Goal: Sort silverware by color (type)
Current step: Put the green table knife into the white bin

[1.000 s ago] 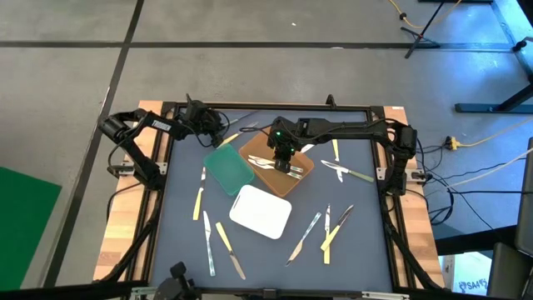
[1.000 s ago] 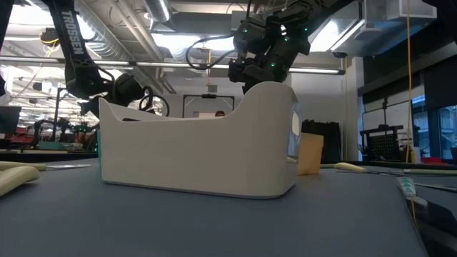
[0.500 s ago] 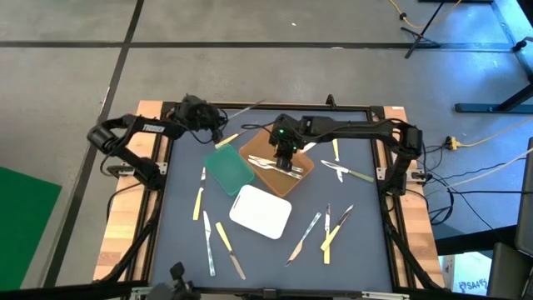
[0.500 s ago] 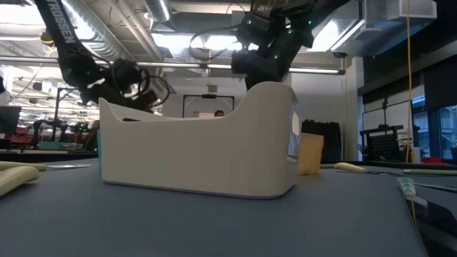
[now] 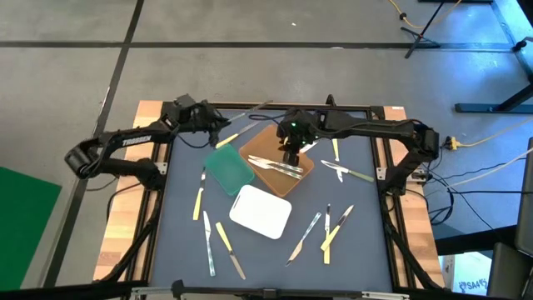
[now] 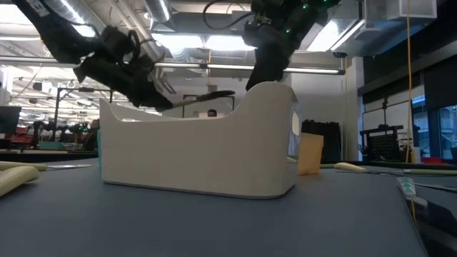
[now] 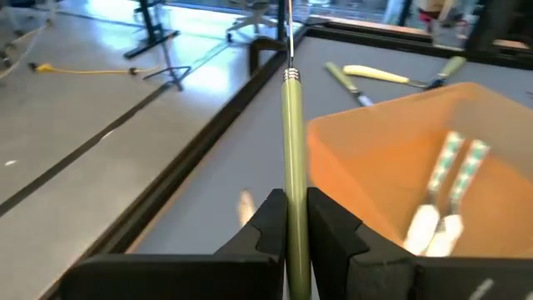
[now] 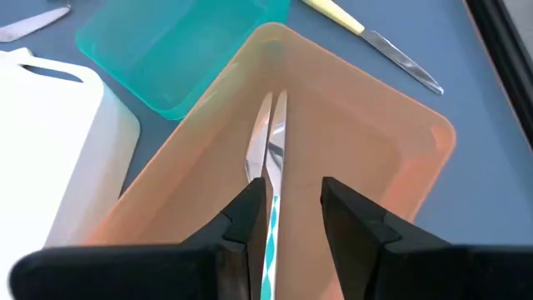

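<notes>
The silverware lies scattered over the dark table (image 5: 179, 250), with part of it already in a tray. Three trays sit in the middle of the table: the white tray (image 5: 260, 211) nearest the front edge, the brown tray (image 5: 301, 177) behind it, and the green tray (image 5: 228, 169) to the left, touching the brown one.

The left arm reaches in from the far left corner. Its left gripper (image 5: 218, 125) is clenched on a green-handled utensil (image 7: 292, 142), which it holds above the far edge of the table, clear of the surface. The utensil's long axis runs straight out from between the fingers, metal tip leading, pointing toward the far right in the high view (image 5: 250, 109); the low view shows it nearly level, above the white tray's rim.

The right gripper (image 5: 291, 155) hangs over the brown tray with its fingers parted and nothing between them. Directly below it lie two blue-handled pieces (image 8: 268, 158) side by side on the tray floor, long axes parallel, metal ends toward the tray's left corner.

Loose pieces remain on the table: a yellow-handled knife (image 5: 335, 151) and another knife (image 5: 348, 173) at the right, several (image 5: 327, 225) near the front right with axes running diagonally, and a group (image 5: 218, 242) at the front left, lying roughly front to back.
</notes>
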`<state>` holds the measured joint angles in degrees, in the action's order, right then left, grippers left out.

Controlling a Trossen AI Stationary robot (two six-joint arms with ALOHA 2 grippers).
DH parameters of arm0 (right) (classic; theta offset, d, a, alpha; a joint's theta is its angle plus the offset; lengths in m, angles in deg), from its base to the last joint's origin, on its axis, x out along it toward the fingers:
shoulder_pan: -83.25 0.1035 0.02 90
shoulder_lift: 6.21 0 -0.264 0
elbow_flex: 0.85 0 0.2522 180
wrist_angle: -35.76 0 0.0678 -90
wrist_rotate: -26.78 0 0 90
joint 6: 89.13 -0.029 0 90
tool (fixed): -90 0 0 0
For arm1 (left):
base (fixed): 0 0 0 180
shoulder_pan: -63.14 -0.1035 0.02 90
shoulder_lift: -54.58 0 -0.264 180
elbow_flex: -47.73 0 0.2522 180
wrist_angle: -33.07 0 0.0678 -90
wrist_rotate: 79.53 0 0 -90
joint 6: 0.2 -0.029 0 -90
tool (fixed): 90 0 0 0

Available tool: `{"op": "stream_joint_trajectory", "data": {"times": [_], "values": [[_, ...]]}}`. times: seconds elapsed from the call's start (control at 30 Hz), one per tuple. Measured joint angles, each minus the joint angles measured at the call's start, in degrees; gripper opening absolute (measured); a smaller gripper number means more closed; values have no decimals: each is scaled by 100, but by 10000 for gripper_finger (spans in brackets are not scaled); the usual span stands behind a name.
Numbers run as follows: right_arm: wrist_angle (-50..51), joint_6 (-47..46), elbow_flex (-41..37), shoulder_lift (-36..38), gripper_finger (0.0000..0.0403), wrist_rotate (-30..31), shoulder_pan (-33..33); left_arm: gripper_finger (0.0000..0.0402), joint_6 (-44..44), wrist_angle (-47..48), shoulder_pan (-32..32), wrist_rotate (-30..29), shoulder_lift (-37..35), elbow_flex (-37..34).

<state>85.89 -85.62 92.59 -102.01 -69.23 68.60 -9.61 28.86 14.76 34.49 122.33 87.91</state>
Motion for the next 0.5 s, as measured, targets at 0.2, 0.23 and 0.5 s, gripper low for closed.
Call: {"op": "stream_joint_trajectory", "data": {"times": [0.2,0.23,0.5], "values": [[382,0,0,295,104,54,0,23,-15,709,400,105,-622,0],[460,0,0,335,104,49,0,23,-15,830,466,104,-717,0],[752,0,0,495,104,55,0,23,-15,2519,1026,226,-1595,0]]}}
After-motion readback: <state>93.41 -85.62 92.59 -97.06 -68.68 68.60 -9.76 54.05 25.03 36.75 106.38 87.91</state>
